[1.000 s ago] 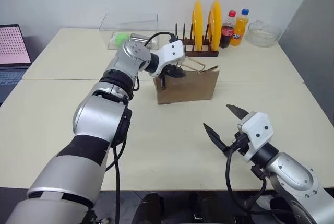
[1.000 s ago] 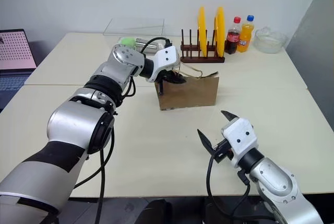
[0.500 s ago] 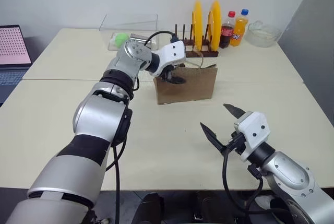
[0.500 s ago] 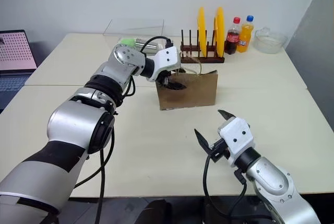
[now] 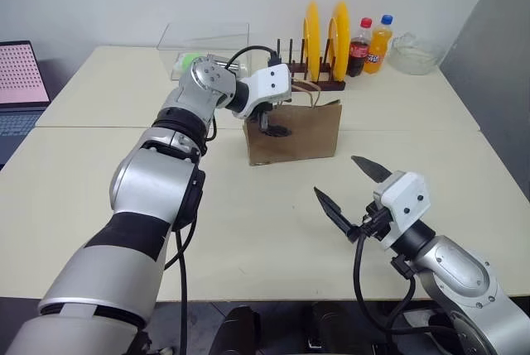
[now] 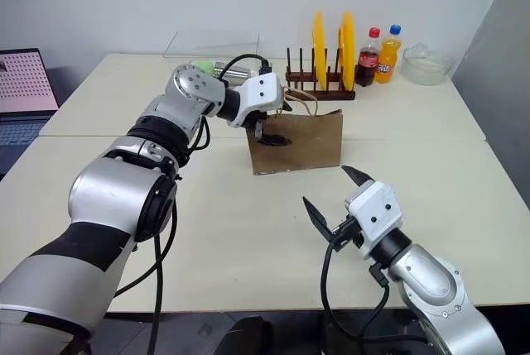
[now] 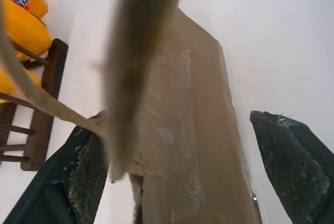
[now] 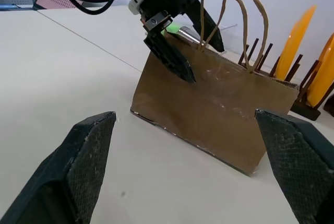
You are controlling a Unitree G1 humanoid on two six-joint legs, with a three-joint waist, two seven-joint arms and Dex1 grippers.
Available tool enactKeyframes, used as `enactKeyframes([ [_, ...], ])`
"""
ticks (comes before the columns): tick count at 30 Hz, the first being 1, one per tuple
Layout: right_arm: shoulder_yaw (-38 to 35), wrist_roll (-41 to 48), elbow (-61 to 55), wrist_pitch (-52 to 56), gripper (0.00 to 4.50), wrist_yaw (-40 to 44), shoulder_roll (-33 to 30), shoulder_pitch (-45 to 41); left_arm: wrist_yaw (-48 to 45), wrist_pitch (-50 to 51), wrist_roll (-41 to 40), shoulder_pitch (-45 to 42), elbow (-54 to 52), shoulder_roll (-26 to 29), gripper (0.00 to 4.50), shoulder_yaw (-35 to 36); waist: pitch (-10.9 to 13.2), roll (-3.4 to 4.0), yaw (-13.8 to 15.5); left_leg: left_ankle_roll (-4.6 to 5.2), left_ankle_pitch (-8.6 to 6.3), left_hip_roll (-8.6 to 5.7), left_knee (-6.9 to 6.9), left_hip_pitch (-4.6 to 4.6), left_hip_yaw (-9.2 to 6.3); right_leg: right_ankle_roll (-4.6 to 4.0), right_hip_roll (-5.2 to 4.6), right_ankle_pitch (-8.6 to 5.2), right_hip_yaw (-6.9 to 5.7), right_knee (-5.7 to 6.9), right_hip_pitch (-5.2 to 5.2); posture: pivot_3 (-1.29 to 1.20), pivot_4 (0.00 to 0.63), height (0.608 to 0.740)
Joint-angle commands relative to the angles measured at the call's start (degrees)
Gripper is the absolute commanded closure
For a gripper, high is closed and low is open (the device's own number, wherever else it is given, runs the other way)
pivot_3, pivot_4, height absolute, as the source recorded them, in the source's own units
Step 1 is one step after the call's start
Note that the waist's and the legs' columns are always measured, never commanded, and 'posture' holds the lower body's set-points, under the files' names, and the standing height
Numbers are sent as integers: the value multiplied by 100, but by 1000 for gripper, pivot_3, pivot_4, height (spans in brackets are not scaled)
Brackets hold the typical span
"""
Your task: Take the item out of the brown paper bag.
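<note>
The brown paper bag (image 5: pixel 291 133) stands upright on the desk (image 5: pixel 99 198), just in front of a wooden rack (image 5: pixel 313 80) holding two yellow plates (image 5: pixel 325 36). The left claw (image 8: pixel 180 36) hangs over the bag's top edge at its left end, fingers spread apart, one on the near side and one on the far side of the paper, gripping nothing. The right claw (image 5: pixel 354 192) hovers wide open above the desk, well in front of the bag. The item is hidden from sight.
</note>
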Motion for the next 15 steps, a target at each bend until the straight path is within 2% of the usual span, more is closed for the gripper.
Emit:
enactKeyframes([
  [1,13,-77,-100,-130,0,20,17,-55,2,-122,-155,-299,-170,150,209,204,0,0,-1,0,0,0,0,1,0,0,0,0,0,0,0,0,150,740],
  [15,20,-225,152,-273,0,209,-19,-264,-183,31,-854,-232,-371,692,209,961,0,0,-11,0,0,0,2,8,4,0,0,0,5,11,0,0,150,740],
])
